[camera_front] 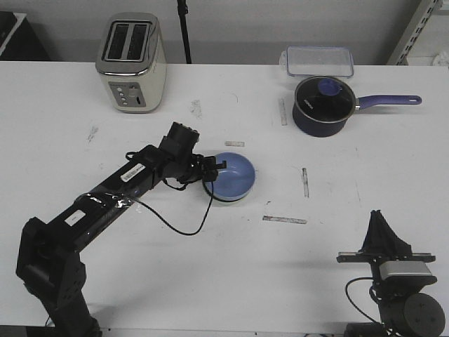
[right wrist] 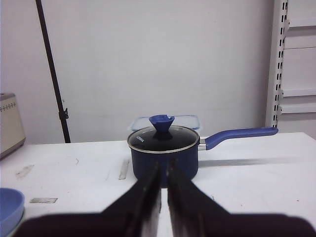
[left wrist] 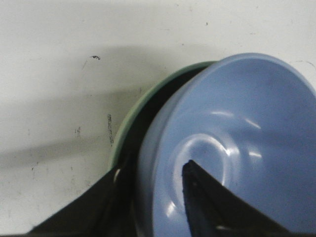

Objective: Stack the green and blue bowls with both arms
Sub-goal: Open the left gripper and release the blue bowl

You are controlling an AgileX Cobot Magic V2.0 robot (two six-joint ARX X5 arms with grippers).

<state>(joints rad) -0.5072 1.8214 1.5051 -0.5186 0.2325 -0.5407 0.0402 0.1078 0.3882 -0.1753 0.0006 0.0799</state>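
Note:
The blue bowl [camera_front: 235, 175] sits mid-table, tilted inside the pale green bowl. Only the green bowl's rim [left wrist: 129, 116] shows, beside the blue bowl [left wrist: 247, 128] in the left wrist view. My left gripper [camera_front: 210, 170] is at the blue bowl's left rim. In the left wrist view the left gripper [left wrist: 154, 170] has one finger inside the blue bowl and one outside its wall, partly open. My right gripper [camera_front: 384, 225] is shut and empty at the table's front right, far from the bowls. Its wrist view shows the right gripper [right wrist: 163, 167] closed and the blue bowl [right wrist: 10, 202] at the edge.
A dark navy saucepan [camera_front: 321, 105] with a purple handle stands at the back right, with a clear lidded box [camera_front: 317, 60] behind it. A toaster [camera_front: 131, 62] stands at the back left. Strips of tape [camera_front: 284, 220] lie on the white table.

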